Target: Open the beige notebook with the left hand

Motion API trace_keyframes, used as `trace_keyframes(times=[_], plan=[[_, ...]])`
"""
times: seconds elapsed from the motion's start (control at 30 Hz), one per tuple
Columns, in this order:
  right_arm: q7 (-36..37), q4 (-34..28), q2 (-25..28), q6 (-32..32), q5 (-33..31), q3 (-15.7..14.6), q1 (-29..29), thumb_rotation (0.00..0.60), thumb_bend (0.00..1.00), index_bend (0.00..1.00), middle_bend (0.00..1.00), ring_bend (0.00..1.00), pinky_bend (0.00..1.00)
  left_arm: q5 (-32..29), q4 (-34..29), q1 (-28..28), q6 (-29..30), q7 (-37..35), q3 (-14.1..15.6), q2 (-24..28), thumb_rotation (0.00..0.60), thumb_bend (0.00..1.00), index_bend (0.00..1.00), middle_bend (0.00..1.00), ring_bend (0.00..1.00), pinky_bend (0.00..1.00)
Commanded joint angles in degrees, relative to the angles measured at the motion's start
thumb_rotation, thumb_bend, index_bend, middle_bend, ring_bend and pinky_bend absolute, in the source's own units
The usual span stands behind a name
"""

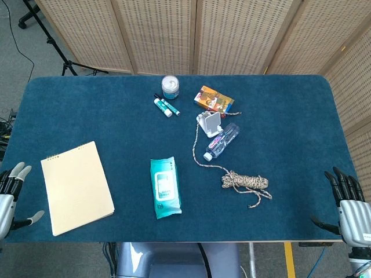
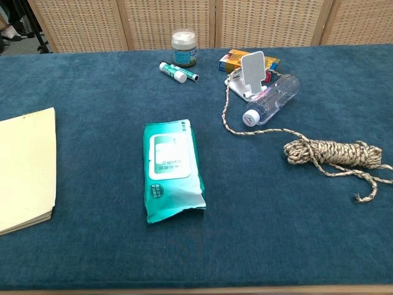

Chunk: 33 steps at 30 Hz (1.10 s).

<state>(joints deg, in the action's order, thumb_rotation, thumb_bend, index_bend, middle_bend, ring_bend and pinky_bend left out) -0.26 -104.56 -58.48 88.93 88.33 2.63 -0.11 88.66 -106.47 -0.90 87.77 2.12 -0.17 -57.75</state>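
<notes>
The beige notebook (image 1: 77,186) lies closed and flat on the blue table near the front left, its spiral binding along the far edge. The chest view shows only its right part (image 2: 26,167) at the left border. My left hand (image 1: 10,196) hovers at the table's left edge, just left of the notebook, fingers apart and holding nothing. At the front right corner my right hand (image 1: 349,205) is off the table's edge, fingers spread and empty. Neither hand appears in the chest view.
A teal wet-wipe pack (image 1: 164,186) lies mid-table right of the notebook. Farther right are a coiled rope (image 1: 244,182), a clear bottle (image 1: 223,141), a white phone stand (image 1: 210,123), an orange box (image 1: 214,98), two marker-like sticks (image 1: 166,105) and a small jar (image 1: 170,87).
</notes>
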Motion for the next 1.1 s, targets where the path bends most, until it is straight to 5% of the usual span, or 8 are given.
trace_keyframes(times=[0.03,0.4,0.67,1.1], plan=[[0.2,-0.1,0.1,0.0,0.1,0.0,0.0,0.600,0.00,0.00,0.00,0.00,0.00,0.1,0.0,0.0,0.1,0.1,0.1,-0.1,0.600,0.00,0.00,0.00,0.00,0.00],[0.5,-0.2,0.3,0.3,0.4,-0.2,-0.2,0.600,0.00,0.00,0.00,0.00,0.00,4.5,4.8,-0.5,-1.1,0.1,2.2,-0.9,0.600,0.00,0.00,0.00,0.00,0.00],[-0.1,-0.2,0.1,0.1,0.1,-0.1,-0.1,0.600,0.00,0.00,0.00,0.00,0.00,11.2,25.3,-0.1,-2.6,-8.1,7.7,-7.4,0.600,0.09,0.27,0.00,0.00,0.00],[-0.2,-0.4,0.1,0.5,0.3,-0.1,-0.4,0.600,0.00,0.00,0.00,0.00,0.00,15.9,52.3,0.2,0.7,-25.7,10.8,-22.6,0.600,0.32,0.34,0.00,0.00,0.00]])
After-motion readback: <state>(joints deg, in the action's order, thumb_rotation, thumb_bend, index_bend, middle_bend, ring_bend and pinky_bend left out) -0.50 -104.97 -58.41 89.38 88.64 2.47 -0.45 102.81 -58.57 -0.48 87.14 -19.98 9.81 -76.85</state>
